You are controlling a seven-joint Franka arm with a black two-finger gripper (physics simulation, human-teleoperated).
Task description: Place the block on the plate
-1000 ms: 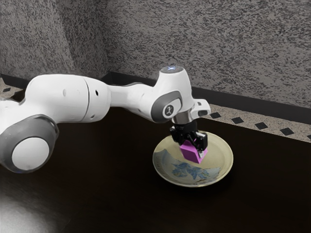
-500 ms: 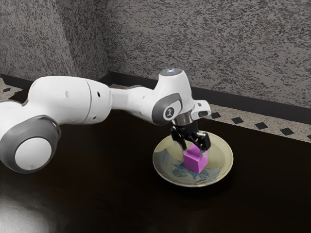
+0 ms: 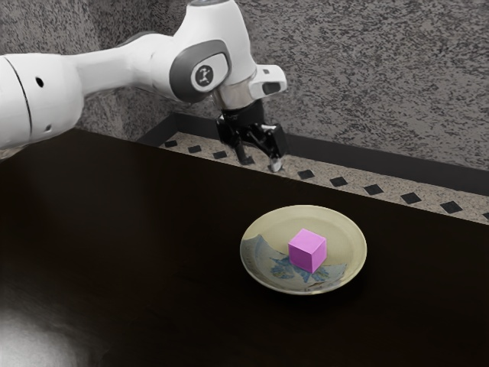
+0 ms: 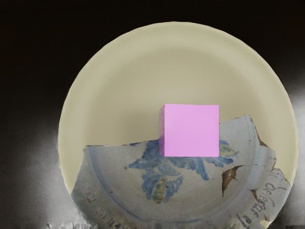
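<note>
Evidently, the placing was as good as complete. The pink cube-shaped block (image 3: 308, 251) sat on the cream ceramic plate (image 3: 348, 229), close to the middle and well inside the rim all round. It rested level on one face, with no lean toward any edge. In the wrist view its near side lay over the boundary between the plain cream glaze and the patchwork section, partly covering the blue floral motif (image 4: 162, 183). The plate itself lay flat on the dark surface (image 3: 137, 252), and nothing overhung its edge.

The black end effector (image 3: 260, 161) was above and well apart from both, hanging at the end of the white Franka arm (image 3: 122, 73). Its two fingers stood apart with a clear gap between them and held nothing, so the block was bearing on the plate alone, free of any grip.

Judged from that layout, neither a further grasp nor a nudge was called for: the task sentence asked only for the block on the plate, and there it was. At most, the arm had to keep clear and settle into a rest pose. The one small risk was a needless second descent, which could have knocked the block from its central spot.
</note>
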